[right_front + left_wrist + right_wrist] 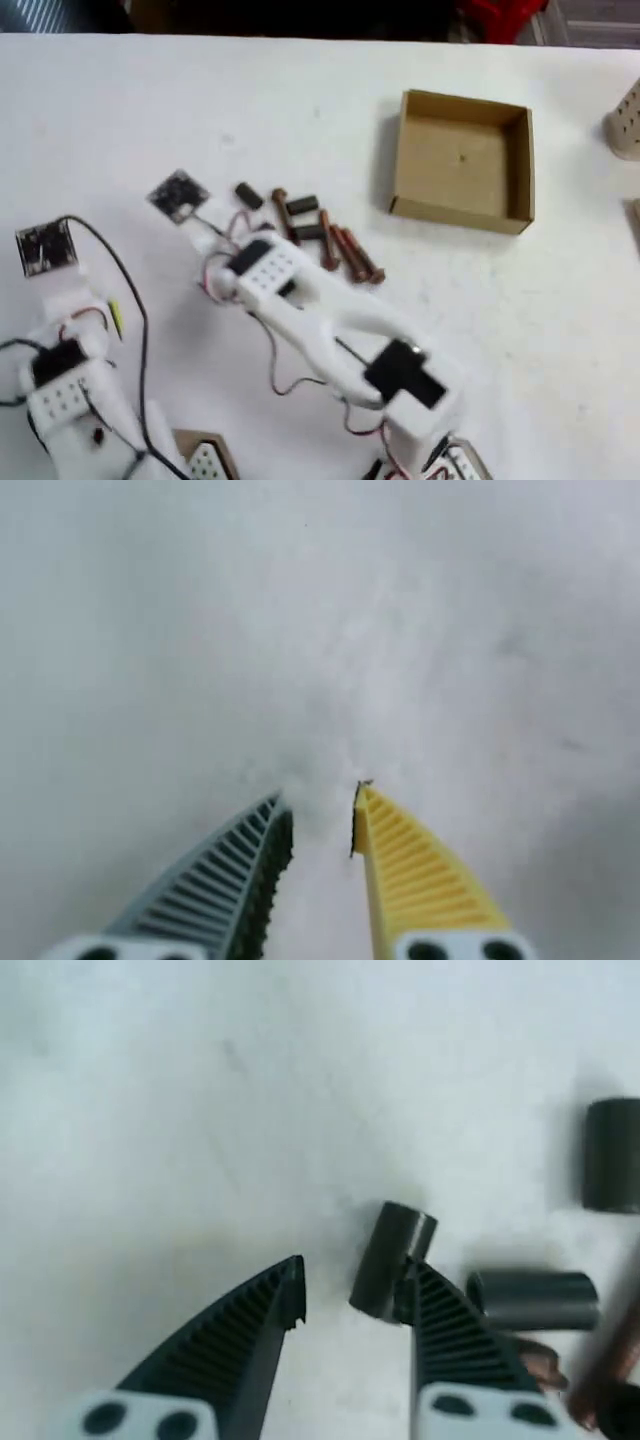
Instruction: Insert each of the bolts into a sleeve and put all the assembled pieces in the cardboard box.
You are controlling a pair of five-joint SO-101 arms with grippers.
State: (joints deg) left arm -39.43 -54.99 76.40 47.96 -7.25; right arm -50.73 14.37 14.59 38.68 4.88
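The right tool (352, 1280) is being held wide apart over the surface (150, 1110). A dark sleeve (392, 1260) is lying off-centre against one fingertip, with other sleeves (530, 1300) and the bolts (345, 250) just beside it. Closed from here, the sleeve risks being clipped at its edge and rolled away, or its neighbours being scattered. The left tool (320, 815) is being kept narrowly parted, holding nothing. The cardboard box (460, 212) is being left empty, well apart.

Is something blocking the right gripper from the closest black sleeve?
Nothing I can see. The right gripper is open just above the table, and the sleeve lies right against one of its fingers, with no other thing between them.
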